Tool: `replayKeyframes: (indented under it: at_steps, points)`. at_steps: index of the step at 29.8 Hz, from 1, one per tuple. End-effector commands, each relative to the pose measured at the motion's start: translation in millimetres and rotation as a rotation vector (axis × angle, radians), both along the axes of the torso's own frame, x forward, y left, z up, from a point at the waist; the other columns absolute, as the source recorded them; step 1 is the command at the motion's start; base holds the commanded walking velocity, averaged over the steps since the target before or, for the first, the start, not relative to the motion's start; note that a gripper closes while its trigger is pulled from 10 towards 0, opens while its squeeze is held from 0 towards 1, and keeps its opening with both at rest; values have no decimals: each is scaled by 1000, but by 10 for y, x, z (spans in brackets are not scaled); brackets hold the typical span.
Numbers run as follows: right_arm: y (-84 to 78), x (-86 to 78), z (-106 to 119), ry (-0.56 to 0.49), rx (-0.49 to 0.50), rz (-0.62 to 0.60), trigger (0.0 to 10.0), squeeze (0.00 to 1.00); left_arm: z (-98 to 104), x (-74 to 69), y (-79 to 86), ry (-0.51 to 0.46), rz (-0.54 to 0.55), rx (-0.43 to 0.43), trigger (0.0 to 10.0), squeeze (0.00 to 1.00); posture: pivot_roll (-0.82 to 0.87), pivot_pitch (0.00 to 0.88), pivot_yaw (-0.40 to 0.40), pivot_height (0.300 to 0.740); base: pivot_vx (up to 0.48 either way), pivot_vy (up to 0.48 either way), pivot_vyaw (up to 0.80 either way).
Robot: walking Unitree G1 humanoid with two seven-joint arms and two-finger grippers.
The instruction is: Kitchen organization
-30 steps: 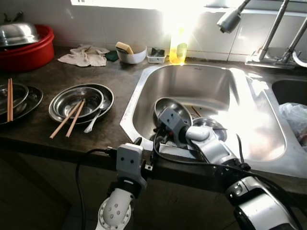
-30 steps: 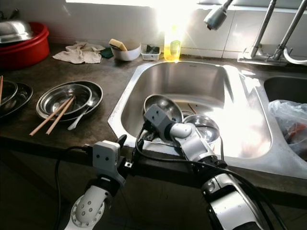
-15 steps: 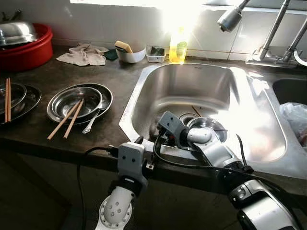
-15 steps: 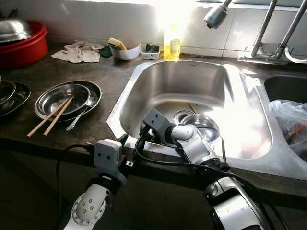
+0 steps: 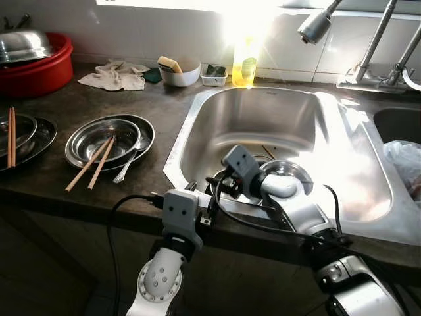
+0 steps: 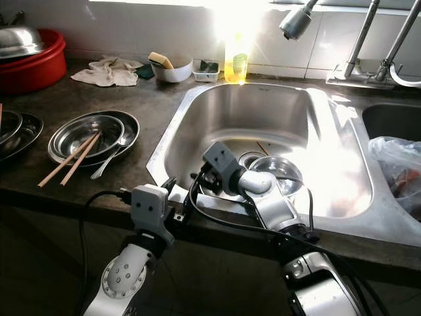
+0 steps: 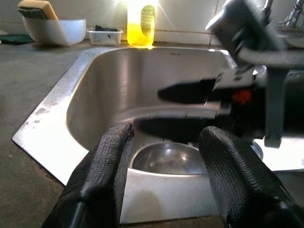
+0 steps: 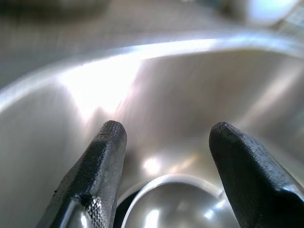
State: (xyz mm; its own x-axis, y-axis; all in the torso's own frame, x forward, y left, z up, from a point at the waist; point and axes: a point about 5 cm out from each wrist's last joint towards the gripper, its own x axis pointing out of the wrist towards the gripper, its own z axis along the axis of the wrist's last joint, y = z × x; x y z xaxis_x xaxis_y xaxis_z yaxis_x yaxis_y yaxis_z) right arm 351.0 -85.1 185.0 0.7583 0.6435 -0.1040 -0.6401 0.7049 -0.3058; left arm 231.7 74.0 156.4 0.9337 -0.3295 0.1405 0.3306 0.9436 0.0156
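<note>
Dark kitchen counter (image 5: 59, 184) with a steel sink (image 5: 197, 112) under glaring window light. Down in the basin, near its front wall: right gripper (image 8: 164, 156), fingers spread wide and holding nothing, aimed at a round steel bowl (image 7: 168, 159) sitting rim up on the sink floor, no long axis to speak of. At the front edge of the counter, facing the same bowl: left gripper (image 7: 164, 156), likewise agape and empty. Beside the sink: stacked steel plates (image 5: 108, 141) with chopsticks (image 5: 92, 164) pointing toward the near edge.
</note>
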Motion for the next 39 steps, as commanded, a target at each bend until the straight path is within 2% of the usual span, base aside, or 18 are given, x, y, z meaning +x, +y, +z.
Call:
replayKeyframes:
  at_steps: [1,2,7,9,11,13,19,21,28,39]
  points:
    - [-47,-27,133,-56,62,-44,10000,0,-24,10,4,4,6,7,10000,0,70,93,-15,740,0,0,0]
    - [-80,-64,206,-83,128,-89,10000,0,-30,22,6,4,8,10,10000,0,64,86,-14,740,0,0,0]
    - [-169,-165,282,-154,221,-190,10000,0,-45,41,6,5,7,11,10000,0,52,74,-5,740,0,0,0]
    - [-249,-292,342,-223,290,-260,10000,0,-45,42,-5,2,0,12,10000,0,46,68,1,740,0,0,0]
    - [-263,-331,361,-238,305,-268,10000,0,-45,44,-5,2,0,12,10000,0,45,67,1,740,0,0,0]
    - [-340,-460,374,-269,348,-331,10000,0,-55,49,6,1,-4,16,10000,0,37,60,6,740,0,0,0]
    - [-445,-702,322,-280,375,-389,10000,0,-52,45,23,-5,-9,19,10000,0,30,48,6,740,0,0,0]
    - [-499,-832,252,-272,377,-417,10000,0,-47,34,38,3,-3,7,10000,0,29,40,9,740,0,0,0]
    - [-524,-1031,112,-212,361,-449,10000,0,-36,-1,81,9,-9,-7,10000,0,27,18,15,740,0,0,0]
    - [-431,-1042,123,-196,399,-461,10000,0,-49,-45,96,0,-28,18,10000,0,35,0,18,740,0,0,0]
